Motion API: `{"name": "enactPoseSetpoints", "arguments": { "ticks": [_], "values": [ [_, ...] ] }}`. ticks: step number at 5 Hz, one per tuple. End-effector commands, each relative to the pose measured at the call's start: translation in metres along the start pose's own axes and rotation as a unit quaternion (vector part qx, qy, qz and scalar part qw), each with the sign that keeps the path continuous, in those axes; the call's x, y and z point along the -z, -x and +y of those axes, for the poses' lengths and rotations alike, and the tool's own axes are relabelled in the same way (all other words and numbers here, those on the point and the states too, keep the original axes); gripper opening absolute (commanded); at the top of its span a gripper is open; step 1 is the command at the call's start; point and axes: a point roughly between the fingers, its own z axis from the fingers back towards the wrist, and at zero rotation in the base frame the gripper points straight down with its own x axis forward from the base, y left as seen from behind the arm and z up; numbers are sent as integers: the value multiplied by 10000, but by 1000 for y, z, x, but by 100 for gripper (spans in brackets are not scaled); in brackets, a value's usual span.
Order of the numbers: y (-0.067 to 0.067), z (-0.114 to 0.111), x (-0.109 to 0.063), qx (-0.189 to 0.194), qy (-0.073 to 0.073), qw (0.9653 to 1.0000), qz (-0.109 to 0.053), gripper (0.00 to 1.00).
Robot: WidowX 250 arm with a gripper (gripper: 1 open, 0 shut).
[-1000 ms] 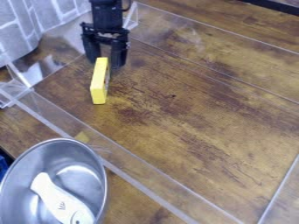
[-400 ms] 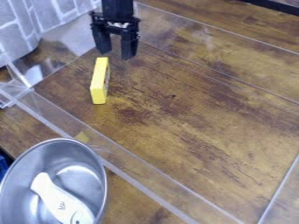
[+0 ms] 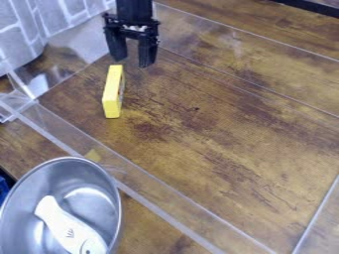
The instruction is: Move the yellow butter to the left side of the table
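Behind the yellow butter (image 3: 113, 92) and slightly to its right in the view, the black claw (image 3: 133, 60) is held with its fingers pointed down. The two fingers are parted, with a gap seen between them, and nothing is gripped. No contact between claw and butter is seen; how high the claw is held cannot be judged. Above it, the dark arm (image 3: 130, 10) is cut off by the top edge of the view.

The butter is laid on the dark brown table (image 3: 212, 119), its long side run roughly from the top of the view toward the bottom. Yellow faces are shown, one brighter than the other, and a narrow strip of the greyish-dark right face.

To the left of the butter and farther back, crumpled whitish, shiny material (image 3: 47, 30) is seen at the edge of the view. Between the butter and the bottom of the view, the wood is crossed at a slant by a clear plastic strip (image 3: 166, 198). Nearer the camera than the butter, in the lower left corner, a round metal bowl (image 3: 113, 218) is placed, and a white fish-shaped object (image 3: 69, 228) is held inside it. Left of the bowl, a dark blue-edged object (image 3: 6, 183) is partly shown, too cropped to be identified.
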Motion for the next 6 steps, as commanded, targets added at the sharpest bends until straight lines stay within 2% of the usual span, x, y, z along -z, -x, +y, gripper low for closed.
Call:
{"name": "enactPoseSetpoints", "arguments": {
  "ticks": [1, 3, 5, 6],
  "values": [
    [-8, -2, -21, 74, -131, 9992, -365, 100],
    [-14, 2, -9, 26, -115, 9995, -297, 100],
    [-16, -5, -7, 108, -58, 9995, -285, 100],
    [-6, -24, 3, 206, 22, 9997, -85, 100]
  ]
}}
